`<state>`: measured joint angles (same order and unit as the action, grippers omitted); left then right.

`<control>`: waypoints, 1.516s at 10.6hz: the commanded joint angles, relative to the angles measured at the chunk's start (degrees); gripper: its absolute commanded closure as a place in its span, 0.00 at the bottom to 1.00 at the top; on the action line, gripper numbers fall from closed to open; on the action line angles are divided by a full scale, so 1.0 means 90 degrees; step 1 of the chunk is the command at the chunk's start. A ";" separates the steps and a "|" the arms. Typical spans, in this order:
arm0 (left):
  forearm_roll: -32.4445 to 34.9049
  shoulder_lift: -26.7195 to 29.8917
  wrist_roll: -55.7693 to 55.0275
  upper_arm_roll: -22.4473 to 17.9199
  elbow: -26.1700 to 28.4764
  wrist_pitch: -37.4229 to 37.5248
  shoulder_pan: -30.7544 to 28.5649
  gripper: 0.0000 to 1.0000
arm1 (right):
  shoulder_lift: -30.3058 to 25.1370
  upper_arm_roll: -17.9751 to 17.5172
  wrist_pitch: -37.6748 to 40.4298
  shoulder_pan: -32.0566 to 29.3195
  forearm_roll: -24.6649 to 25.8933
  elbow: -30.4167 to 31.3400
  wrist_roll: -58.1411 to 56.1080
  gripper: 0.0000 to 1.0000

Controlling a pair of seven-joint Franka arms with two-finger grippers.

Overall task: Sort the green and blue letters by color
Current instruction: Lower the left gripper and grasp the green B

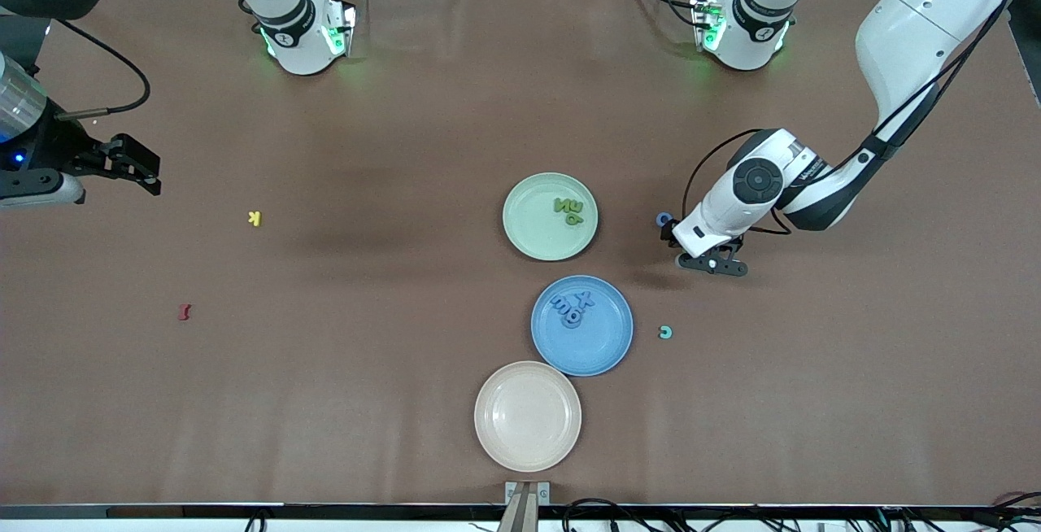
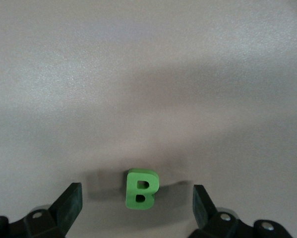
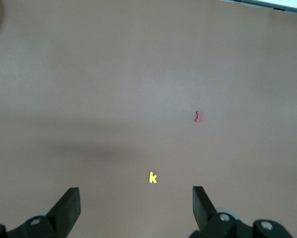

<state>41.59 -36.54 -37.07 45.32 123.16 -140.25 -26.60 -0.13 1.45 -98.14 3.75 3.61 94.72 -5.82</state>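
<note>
Nearest the front camera: a cream plate [image 1: 527, 416], bare, on the brown counter [image 1: 325, 402]. Just beside it and a little farther from the camera, a blue plate [image 1: 582, 325] with three blue letters [image 1: 572, 307] clustered in its farther part. Farther again, a pale green plate [image 1: 550, 216] with a small cluster of green letters [image 1: 569, 210] toward its left-arm edge.

Loose pieces on the counter: a teal curved letter [image 1: 665, 332] just beside the blue plate, toward the left arm's end. A blue ring-shaped letter [image 1: 664, 219] lies next to the left tool, between it and the green plate.

Left tool [image 1: 713, 264]: low over the counter, toward the left arm's end from both plates. Fingers spread wide. In the left wrist view a green letter B [image 2: 142, 189] sits on the counter between the two fingers [image 2: 69, 204], not touched by either. From the front this B is hidden under the tool.

Right tool [image 1: 138, 167]: hangs at the right arm's end of the counter, well apart from the plates, waiting. Fingers spread, nothing between them. Its wrist view shows a yellow K [image 3: 152, 177] and a dark red I [image 3: 199, 116] on bare counter, apart from each other; the I lies nearer the front camera than the K.
</note>
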 commanded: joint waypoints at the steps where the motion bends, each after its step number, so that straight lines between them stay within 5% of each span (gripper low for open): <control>1: 0.0085 -0.0081 -0.0709 0.0013 -0.0032 0.0007 0.0065 0.69 | -0.0015 -0.0024 0.0045 0.0003 0.0078 -0.0036 0.0060 0.00; 2: 0.0124 -0.0081 -0.1073 0.0004 -0.0032 0.0017 0.0191 1.00 | -0.0015 -0.0024 0.0036 0.0003 0.0078 -0.0036 0.0060 0.00; 8: 0.0164 -0.0071 -0.1223 0.0013 -0.0071 0.0017 0.0241 1.00 | -0.0015 -0.0024 0.0036 0.0003 0.0078 -0.0036 0.0060 0.00; 16: 0.0115 0.0065 -0.2920 0.0404 -0.0432 0.0007 0.0609 1.00 | -0.0015 -0.0034 0.0036 0.0003 0.0078 -0.0036 0.0060 0.00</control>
<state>41.57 -36.73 -57.09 48.49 119.67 -140.39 -24.46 -0.13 1.37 -98.15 3.75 3.61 94.72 -5.82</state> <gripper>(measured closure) 0.731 0.000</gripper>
